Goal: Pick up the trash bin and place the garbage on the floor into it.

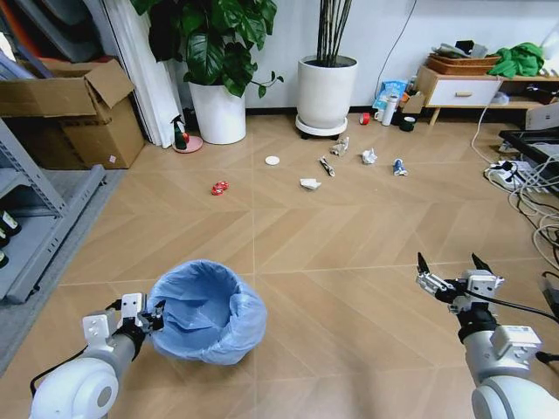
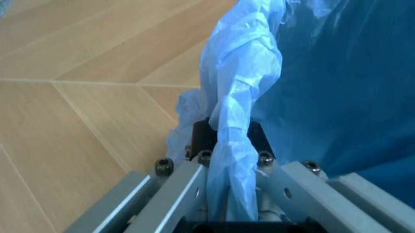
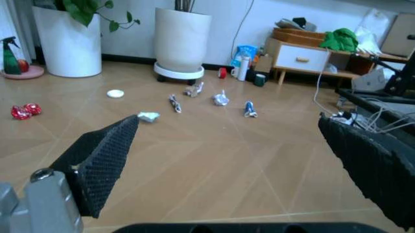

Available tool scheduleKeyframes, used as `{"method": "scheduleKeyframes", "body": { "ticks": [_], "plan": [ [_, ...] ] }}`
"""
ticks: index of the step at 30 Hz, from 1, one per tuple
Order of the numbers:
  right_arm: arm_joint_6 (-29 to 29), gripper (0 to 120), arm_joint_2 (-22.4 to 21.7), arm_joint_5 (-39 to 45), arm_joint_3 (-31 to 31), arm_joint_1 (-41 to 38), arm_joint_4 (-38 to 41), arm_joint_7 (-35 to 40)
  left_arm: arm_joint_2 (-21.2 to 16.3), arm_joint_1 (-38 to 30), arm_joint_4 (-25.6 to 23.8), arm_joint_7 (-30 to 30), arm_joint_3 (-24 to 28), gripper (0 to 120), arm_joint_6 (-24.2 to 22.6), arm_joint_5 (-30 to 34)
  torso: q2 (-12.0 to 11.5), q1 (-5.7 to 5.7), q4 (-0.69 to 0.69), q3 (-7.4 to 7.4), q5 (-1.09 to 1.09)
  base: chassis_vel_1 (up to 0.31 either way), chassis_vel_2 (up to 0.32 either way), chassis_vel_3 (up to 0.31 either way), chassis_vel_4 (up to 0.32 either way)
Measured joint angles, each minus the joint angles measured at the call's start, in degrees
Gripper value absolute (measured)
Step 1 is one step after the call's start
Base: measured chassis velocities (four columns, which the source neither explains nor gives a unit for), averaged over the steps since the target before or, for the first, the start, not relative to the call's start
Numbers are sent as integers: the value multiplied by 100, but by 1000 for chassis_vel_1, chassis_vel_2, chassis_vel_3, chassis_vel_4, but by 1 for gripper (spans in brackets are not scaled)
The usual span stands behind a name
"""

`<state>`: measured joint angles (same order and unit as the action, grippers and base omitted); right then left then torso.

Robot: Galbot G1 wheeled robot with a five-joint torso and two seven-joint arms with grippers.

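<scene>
The bin sits on the floor at the lower left of the head view, a small round tub whose crinkly light-blue liner folds loosely over the rim. The left claw is pinched on that rim; in the left wrist view its dark pads squeeze a bunched fold of thin, slippery plastic. To lift well, the grip should catch the stiff rim beneath, not the film alone, or the liner may slide off; a slow, level raise would keep the bin from tipping.

The garbage lies well apart in the upper middle of the head view: a crushed red can, a flat white disc, crumpled paper wads, a thin striped wrapper and a blue-white packet.

The right claw hangs at lower right, spread wide and empty, its pads coarse black foam.
</scene>
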<state>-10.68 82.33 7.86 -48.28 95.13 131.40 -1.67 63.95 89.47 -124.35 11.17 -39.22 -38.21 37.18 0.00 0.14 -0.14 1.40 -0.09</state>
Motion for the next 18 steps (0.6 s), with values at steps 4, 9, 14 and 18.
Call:
{"method": "scheduleKeyframes", "body": {
  "ticks": [4, 9, 14, 18],
  "plan": [
    [0, 100, 21, -16, 11, 9, -9, -48, 2, 42, -40, -124, 11, 0, 44, -96, 0, -1, -1, -1, -1, -27, 239, 20, -230],
    [2, 100, 30, -30, 41, 1, -25, -65, 2, 45, -62, -139, 31, 0, 59, -114, 0, 0, -1, -1, -2, -58, 277, 63, -267],
    [5, 100, 29, -30, 50, -10, -39, -65, 11, 78, -69, -176, 34, 0, 81, -154, 0, 1, -1, 1, -2, -119, 301, 92, -309],
    [9, 100, 22, -30, 51, -10, -44, -66, 21, 98, -73, -211, 36, 0, 102, -193, 0, 1, -3, 0, -5, -113, 283, 105, -287]
  ]
}}
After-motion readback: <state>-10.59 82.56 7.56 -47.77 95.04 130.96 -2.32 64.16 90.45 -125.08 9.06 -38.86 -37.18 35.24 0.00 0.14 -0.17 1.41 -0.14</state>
